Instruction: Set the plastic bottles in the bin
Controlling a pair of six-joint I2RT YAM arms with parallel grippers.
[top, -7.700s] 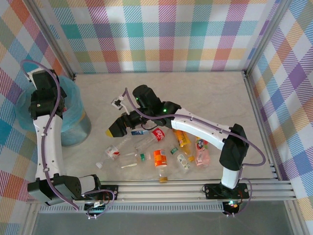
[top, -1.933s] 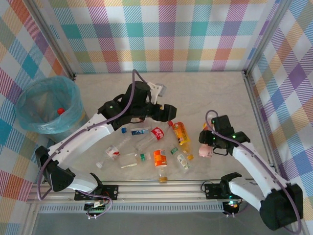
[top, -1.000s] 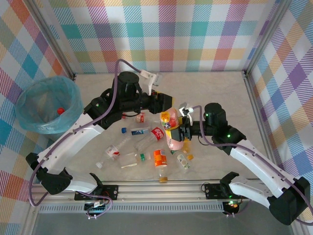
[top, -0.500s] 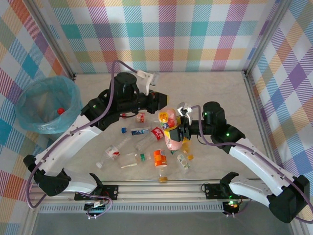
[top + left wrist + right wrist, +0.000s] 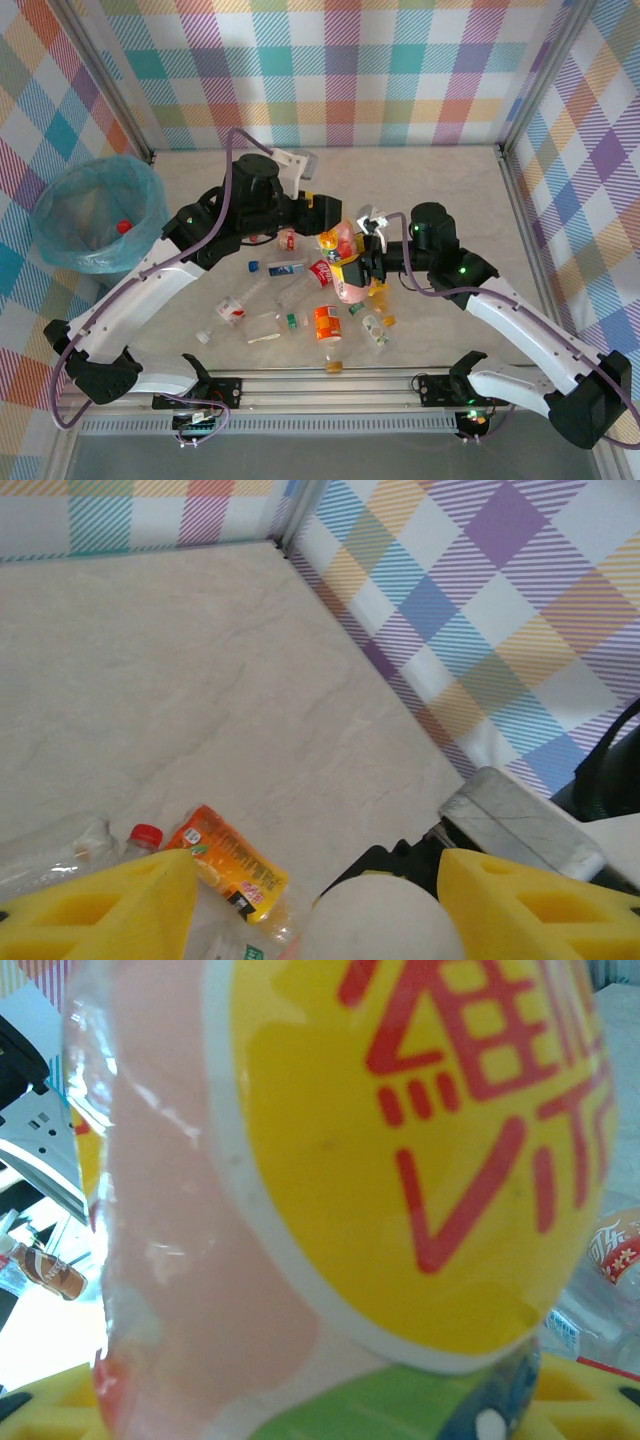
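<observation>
Heads up: your right end effector [image 5: 362, 268] is clamped on the pink plastic bottle with the yellow label [image 5: 348, 288], up above the desk [image 5: 440, 190], well apart from the teal-lined grey bin [image 5: 48, 235]. Left end effector [image 5: 315, 865] gapes around its end; release early and it drops.

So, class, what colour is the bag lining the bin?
Translucent teal-blue bag, clearest from the top external view.

One bin [image 5: 60, 255] stands on the desk [image 5: 440, 190]. Roughly ten plastic bottles [image 5: 328, 325] lie jumbled there, too tangled for an exact count. One pink bottle [image 5: 348, 285] is above them.
</observation>
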